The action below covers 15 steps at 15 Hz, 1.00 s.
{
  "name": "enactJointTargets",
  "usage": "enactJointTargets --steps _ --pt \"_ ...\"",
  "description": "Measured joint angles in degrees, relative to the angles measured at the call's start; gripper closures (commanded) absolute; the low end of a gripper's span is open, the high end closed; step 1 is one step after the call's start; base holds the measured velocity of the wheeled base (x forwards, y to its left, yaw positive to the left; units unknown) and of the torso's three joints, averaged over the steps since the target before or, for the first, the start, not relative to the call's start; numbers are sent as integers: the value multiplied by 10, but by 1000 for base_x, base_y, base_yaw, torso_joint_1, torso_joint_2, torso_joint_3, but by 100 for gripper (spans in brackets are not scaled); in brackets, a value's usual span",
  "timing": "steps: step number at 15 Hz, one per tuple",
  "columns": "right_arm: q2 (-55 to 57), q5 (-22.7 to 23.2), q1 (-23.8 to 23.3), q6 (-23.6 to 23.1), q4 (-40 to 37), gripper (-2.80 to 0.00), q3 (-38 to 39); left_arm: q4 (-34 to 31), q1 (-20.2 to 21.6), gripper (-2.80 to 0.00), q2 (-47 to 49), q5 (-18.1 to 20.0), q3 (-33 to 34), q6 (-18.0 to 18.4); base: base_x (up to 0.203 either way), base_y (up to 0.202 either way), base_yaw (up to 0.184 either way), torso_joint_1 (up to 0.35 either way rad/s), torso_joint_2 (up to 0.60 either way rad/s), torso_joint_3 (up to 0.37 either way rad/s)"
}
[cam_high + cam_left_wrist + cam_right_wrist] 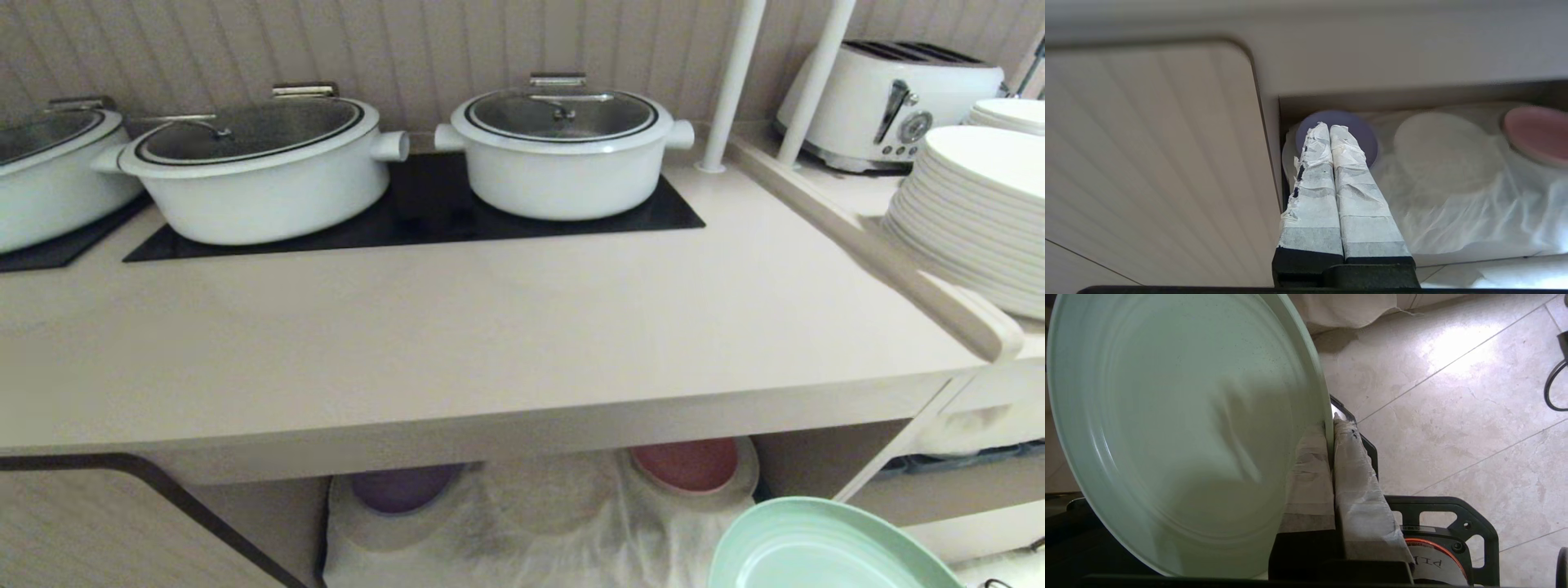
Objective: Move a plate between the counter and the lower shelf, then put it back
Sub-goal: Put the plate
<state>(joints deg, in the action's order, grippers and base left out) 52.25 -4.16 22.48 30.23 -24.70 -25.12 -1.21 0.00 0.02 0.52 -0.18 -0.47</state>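
So the right tool (1331, 428) is clamped on just the rim of the green plate (824, 547), held low in front of the lower shelf (539, 523), below the bench (490, 327). An edge pinch like that could slip, or the plate could clip the bench's front edge. Left tool (1329, 130) hangs pressed together, empty.

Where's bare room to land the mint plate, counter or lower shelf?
Counter: a wide bare strip between the hob panel with its pots and the front edge. Lower shelf: the cloth hump between the purple plate and pink plate is free. Crowded: the right ledge, with stacked white plates. Right tool grips the mint plate.
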Motion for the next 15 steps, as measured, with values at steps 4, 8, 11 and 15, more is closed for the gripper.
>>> enactJointTargets --steps 4,8,11,15 --pt "0 0 0 0 -1 0 -2 0 0 0 0 0 0 0 0 0 0 273 -574 -302" --pt "1 0 0 0 1 0 -3 0 0 0 0 0 0 0 0 0 0 278 -586 -309" --pt "1 0 0 0 0 0 -3 0 0 0 0 0 0 0 0 0 0 191 -393 -204" --pt "1 0 0 0 1 0 -3 0 0 0 0 0 0 0 0 0 0 174 -349 -182"
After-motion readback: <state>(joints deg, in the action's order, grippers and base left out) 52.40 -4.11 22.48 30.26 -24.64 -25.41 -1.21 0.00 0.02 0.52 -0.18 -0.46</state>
